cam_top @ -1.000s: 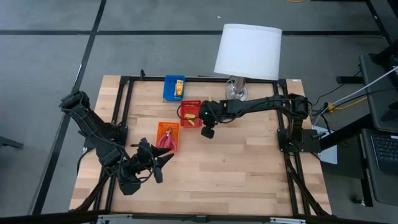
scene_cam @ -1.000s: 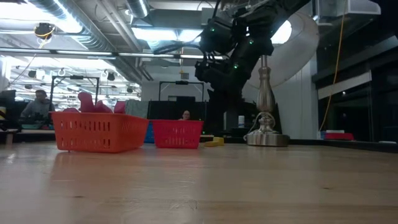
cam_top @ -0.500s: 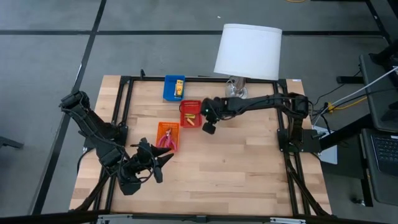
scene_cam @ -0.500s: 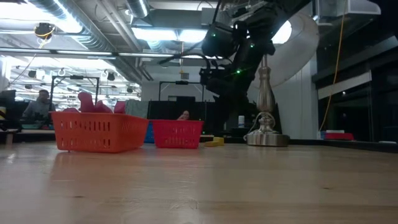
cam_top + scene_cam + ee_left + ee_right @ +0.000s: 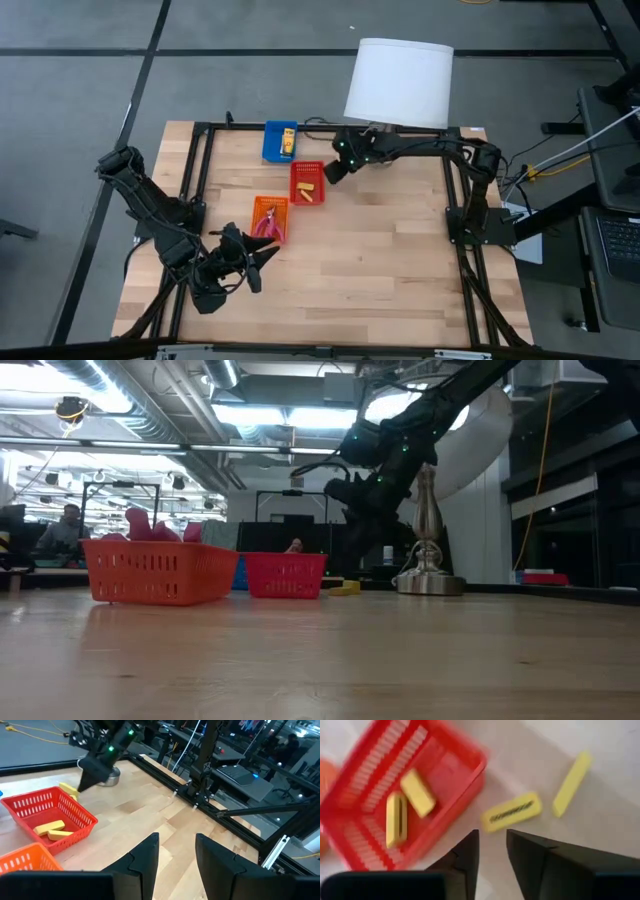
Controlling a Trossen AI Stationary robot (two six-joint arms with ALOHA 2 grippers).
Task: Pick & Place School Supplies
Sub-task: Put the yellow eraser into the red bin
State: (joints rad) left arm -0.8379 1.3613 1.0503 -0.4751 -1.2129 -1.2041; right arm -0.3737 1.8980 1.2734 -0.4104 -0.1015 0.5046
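Note:
My right gripper (image 5: pixel 335 170) hangs open above the table just past the red tray's (image 5: pixel 308 183) far right corner, near the lamp base; nothing is between its fingers (image 5: pixel 492 850). Below it two yellow packets (image 5: pixel 512 812) (image 5: pixel 572 782) lie flat on the wood beside the tray. Two more yellow pieces (image 5: pixel 417 792) (image 5: pixel 396 819) lie in the red tray. Pink-handled pliers (image 5: pixel 268 222) rest in the orange tray (image 5: pixel 269 205). My left gripper (image 5: pixel 175 855) waits open near the table's front left, clear of everything.
A blue tray (image 5: pixel 275 143) holding a yellow packet stands at the far edge. The white-shaded lamp (image 5: pixel 398 82) overhangs the far right, its metal base (image 5: pixel 428 582) right behind my right gripper. Bare wood stretches across the middle and right.
My right gripper has swung from beside the red tray's near right corner toward the table's far edge and the lamp base, rolling its wrist as it went. The trays and their contents have stayed put.

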